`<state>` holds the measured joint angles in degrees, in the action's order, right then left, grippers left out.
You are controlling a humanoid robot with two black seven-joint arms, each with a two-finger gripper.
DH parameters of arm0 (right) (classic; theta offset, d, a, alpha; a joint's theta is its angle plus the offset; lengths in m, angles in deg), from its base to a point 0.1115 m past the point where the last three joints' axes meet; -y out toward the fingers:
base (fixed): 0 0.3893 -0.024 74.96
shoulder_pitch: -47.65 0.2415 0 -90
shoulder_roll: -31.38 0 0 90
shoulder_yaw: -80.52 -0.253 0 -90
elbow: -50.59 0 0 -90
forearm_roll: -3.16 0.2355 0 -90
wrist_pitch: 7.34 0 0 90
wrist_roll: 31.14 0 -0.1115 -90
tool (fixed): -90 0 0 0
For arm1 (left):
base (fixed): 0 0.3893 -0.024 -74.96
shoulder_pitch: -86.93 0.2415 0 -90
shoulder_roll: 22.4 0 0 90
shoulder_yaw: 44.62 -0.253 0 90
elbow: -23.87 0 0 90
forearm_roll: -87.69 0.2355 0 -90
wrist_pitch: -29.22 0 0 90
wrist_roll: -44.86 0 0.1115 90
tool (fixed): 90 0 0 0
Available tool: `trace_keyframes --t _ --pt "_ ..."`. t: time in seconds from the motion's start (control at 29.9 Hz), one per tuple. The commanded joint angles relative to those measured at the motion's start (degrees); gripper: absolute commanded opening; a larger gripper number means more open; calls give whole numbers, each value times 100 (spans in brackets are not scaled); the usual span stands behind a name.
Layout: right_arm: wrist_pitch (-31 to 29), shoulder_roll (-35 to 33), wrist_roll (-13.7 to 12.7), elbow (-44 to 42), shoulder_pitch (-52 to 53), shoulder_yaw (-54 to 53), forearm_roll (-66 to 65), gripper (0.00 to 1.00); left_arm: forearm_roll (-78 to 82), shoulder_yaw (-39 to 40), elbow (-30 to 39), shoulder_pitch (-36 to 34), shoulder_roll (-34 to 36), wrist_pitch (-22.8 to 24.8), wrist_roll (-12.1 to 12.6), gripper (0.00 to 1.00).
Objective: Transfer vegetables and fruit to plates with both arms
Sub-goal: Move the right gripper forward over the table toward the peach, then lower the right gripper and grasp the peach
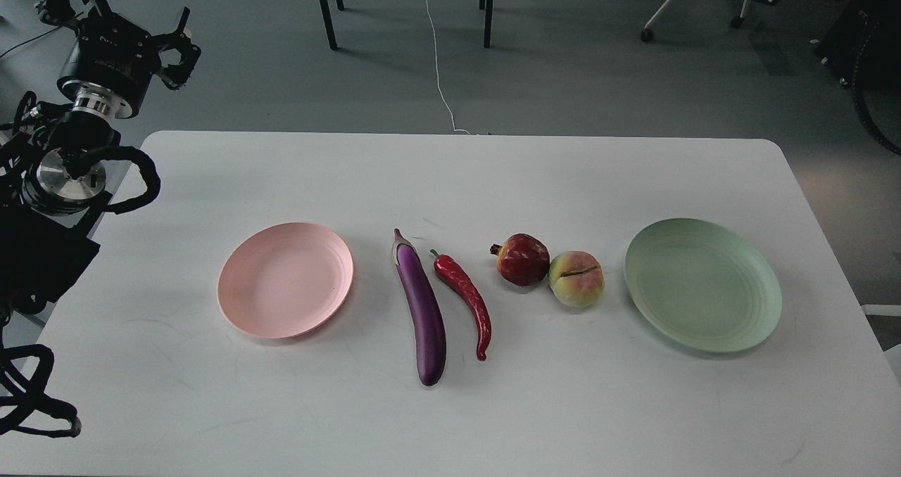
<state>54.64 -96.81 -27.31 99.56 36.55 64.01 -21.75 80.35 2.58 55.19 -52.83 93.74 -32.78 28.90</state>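
The left gripper (181, 49) hangs beyond the table's far left corner, above the floor, fingers parted with nothing between them; the right gripper is only partly in view. On the white table (450, 181) the pink plate (285, 280) lies left and the green plate (702, 285) right, both bare. Between them, the eggplant (421, 308) lies just beside the chili (466, 300), and the pomegranate (522, 259) touches the peach (576, 278)
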Motion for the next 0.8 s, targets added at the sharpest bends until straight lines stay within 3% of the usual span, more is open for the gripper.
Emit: trace_keyframes --t 0.0,0.2,0.4,0.57,0.64,0.77 --pt "2 135 197 392 291 761 -400 99 66 0 32 2 31 0 5 98" --pt "2 232 416 1246 1152 2010 -1515 98 23 9 32 11 31 0 5 98" --pt "2 837 706 1589 1400 2898 -3035 98 14 9 41 11 -75 0 5 98" --pt "2 1497 1680 1554 1400 3557 -4442 98 23 18 41 11 -84 0 5 98" --pt "2 1586 1805 1545 1365 3707 -4671 98 23 9 41 11 -57 0 5 98" --pt "2 1542 1814 1563 1111 4006 -5014 98 23 9 41 28 39 0 5 98"
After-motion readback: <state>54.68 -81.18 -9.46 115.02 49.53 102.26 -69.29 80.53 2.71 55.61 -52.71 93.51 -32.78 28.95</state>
